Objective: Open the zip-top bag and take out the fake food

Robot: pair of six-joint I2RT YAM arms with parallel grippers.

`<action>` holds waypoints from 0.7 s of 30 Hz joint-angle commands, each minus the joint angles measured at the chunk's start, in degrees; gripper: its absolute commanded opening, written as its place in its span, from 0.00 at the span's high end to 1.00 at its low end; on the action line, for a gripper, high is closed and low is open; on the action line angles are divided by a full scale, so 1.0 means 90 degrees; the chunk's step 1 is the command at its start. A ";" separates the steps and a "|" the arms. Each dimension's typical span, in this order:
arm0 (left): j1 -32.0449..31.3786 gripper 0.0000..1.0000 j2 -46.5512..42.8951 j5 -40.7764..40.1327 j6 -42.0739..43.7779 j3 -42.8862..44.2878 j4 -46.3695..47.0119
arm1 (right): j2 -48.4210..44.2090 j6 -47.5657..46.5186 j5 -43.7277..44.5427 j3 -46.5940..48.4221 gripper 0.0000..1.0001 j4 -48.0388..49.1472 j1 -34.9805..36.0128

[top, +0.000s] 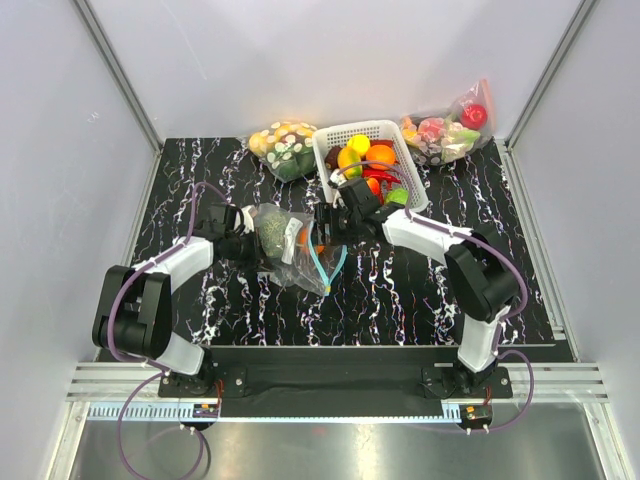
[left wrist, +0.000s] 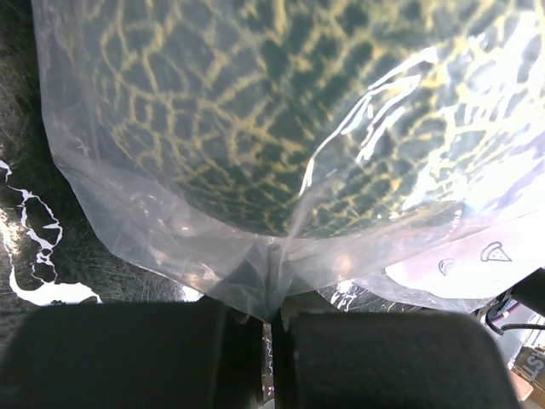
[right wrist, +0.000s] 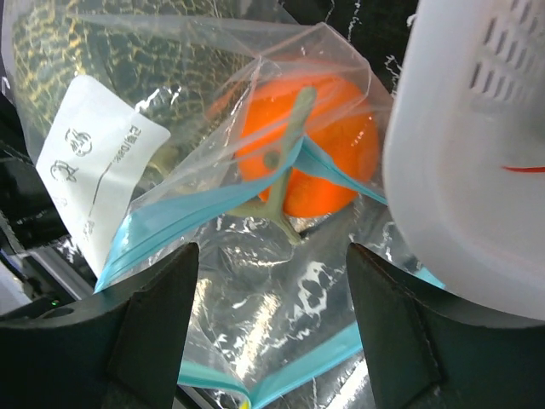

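The zip-top bag (top: pixel 288 245) lies on the black marbled table (top: pixel 420 290) between the two arms, just left of the white basket (top: pixel 365 160). The left gripper (left wrist: pixel 271 341) is fully closed, pinching a gathered fold of plastic at the bag's sealed end. The dark green ball (left wrist: pixel 255 111), netted in yellow, sits inside directly above that pinch. The right gripper (right wrist: pixel 268 341) has its jaws wide apart at the bag's mouth and is closed on nothing. The teal zip strip (right wrist: pixel 328 166) is parted. An orange fruit (right wrist: pixel 328 136) remains inside the bag, near the mouth, beside the white printed patch (right wrist: pixel 94 162).
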 commanded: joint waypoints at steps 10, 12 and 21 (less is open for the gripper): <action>0.0036 1.00 -0.0198 0.0415 -0.0051 -0.0101 0.0404 | 0.0590 0.0575 -0.0120 0.0098 0.23 0.0879 0.0067; 0.0036 1.00 -0.0178 0.0435 -0.0051 -0.0101 0.0414 | 0.0736 0.0575 -0.0139 0.0098 0.23 0.0928 0.0077; 0.0036 1.00 -0.0159 0.0503 -0.0022 -0.0101 0.0424 | 0.1215 0.0644 -0.0208 0.0352 0.24 0.0967 0.0106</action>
